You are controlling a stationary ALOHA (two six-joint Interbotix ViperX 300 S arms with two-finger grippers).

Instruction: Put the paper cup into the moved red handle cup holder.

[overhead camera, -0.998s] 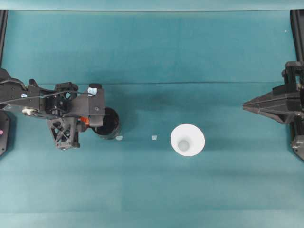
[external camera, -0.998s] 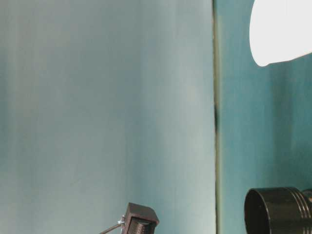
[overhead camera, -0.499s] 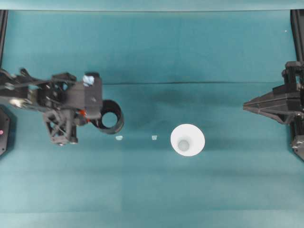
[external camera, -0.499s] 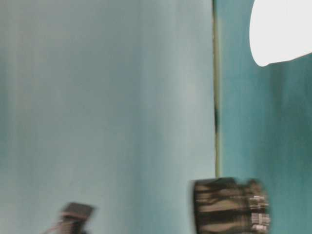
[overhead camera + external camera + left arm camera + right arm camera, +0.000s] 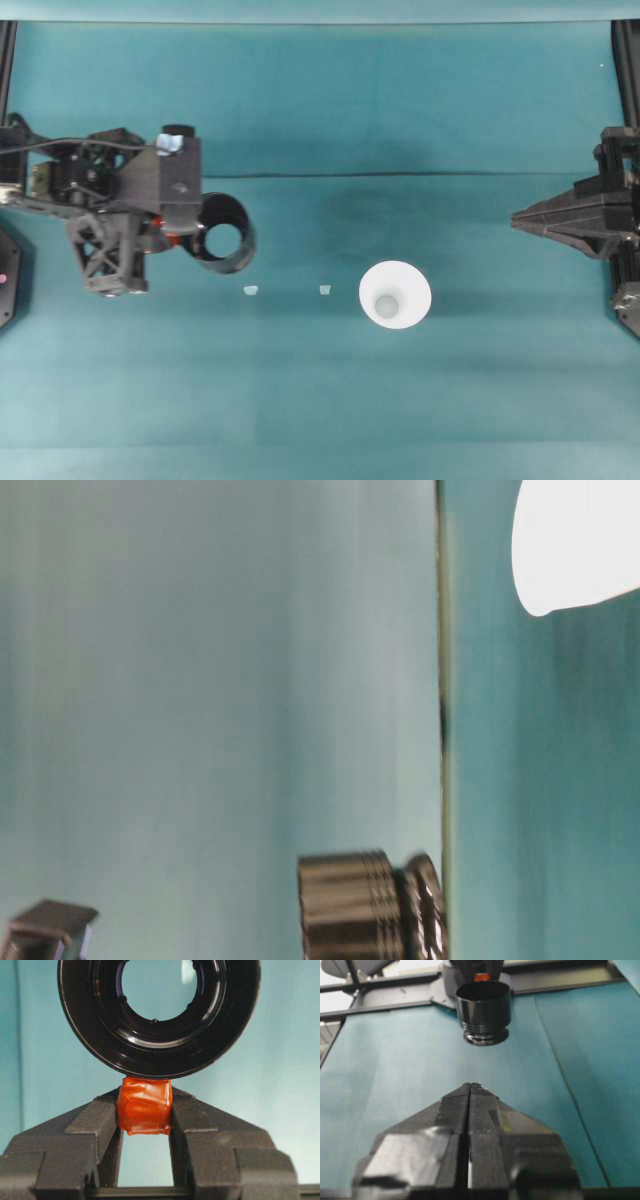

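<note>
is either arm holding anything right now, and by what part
The left gripper holds the red handle cup holder by its red-orange handle tab, jaws clamped on either side. The right gripper is shut on nothing.

You've got the overhead cam looking straight down on the whole table (image 5: 330, 400), the table-level cam low and turned sideways, close in, sharing the paper cup (image 5: 575, 540) w/ overhead (at 4 o'clock of center (image 5: 395, 294) in overhead), plus wrist cams looking along each gripper.
</note>
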